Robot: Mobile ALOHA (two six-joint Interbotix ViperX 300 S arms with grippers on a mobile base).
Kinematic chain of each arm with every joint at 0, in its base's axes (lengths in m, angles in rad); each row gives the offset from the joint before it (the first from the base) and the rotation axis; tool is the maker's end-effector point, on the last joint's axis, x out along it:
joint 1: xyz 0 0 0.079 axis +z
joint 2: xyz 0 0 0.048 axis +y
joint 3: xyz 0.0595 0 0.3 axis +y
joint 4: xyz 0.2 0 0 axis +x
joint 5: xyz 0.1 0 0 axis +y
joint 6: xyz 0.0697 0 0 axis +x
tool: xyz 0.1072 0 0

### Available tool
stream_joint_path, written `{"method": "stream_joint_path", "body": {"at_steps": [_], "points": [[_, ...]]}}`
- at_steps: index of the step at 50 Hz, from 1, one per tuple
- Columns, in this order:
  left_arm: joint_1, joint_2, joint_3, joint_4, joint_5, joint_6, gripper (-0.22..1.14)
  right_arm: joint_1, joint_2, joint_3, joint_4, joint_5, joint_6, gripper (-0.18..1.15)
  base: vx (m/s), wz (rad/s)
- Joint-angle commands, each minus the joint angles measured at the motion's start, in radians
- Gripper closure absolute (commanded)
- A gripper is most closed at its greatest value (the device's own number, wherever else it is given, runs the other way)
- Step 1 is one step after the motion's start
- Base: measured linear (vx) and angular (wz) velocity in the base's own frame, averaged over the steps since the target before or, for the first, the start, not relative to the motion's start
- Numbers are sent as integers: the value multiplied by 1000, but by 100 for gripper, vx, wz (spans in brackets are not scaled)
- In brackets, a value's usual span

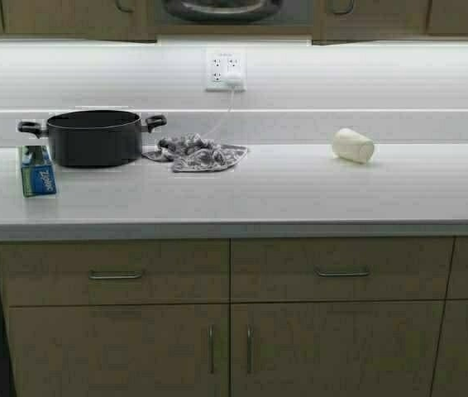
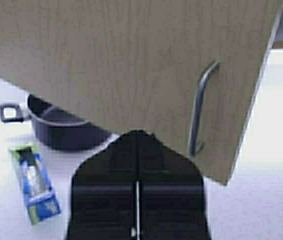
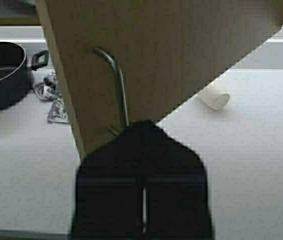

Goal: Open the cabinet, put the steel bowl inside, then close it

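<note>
cabinet [image 2: 131, 75]: doors ajar, steel bowl [image 1: 222, 8] inside
left hand [image 2: 137, 150]: pinched closed, at door's lower edge
right hand [image 3: 142, 137]: closed, by its handle [image 3: 115, 85]
worktop [image 1: 300, 190]: crumpled cloth below cabinet

Left pincer [image 2: 137, 150] low in middle, black, two halves pressed together, thin line between them. Tip right at lower edge of cabinet door [image 2: 121, 65]. Door tan wood, fills most of top, tilted. Thin metal handle [image 2: 201, 107] near door's edge, beside pincer, not touching it. Black pot [image 2: 56, 127] partly hidden behind door, one loop handle sticking out. Blue and green box [image 2: 35, 182] lies flat on white bench [image 2: 261, 165], near pot, apart from pincer.
</note>
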Motion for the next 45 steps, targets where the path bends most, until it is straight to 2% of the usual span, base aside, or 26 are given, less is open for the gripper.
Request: {"method": "stream_joint_path", "body": {"at_steps": [1, 16, 28, 36, 45], "points": [[-6, -32, 18, 2, -12, 0, 87, 2, 64, -115, 2, -6, -3, 91, 3, 3], [-15, -26, 28, 2, -21, 5, 87, 28, 307, -402, 2, 55, -5, 91, 3, 5], [-15, -8, 29, 3, -31, 5, 87, 31, 449, -569, 2, 86, -5, 91, 4, 5], [-17, -6, 43, 3, -34, 2, 87, 31, 480, -604, 2, 107, -3, 91, 4, 5], [-17, 3, 40, 5, -57, 5, 87, 31, 460, -568, 0, 112, -3, 91, 8, 7]]}}
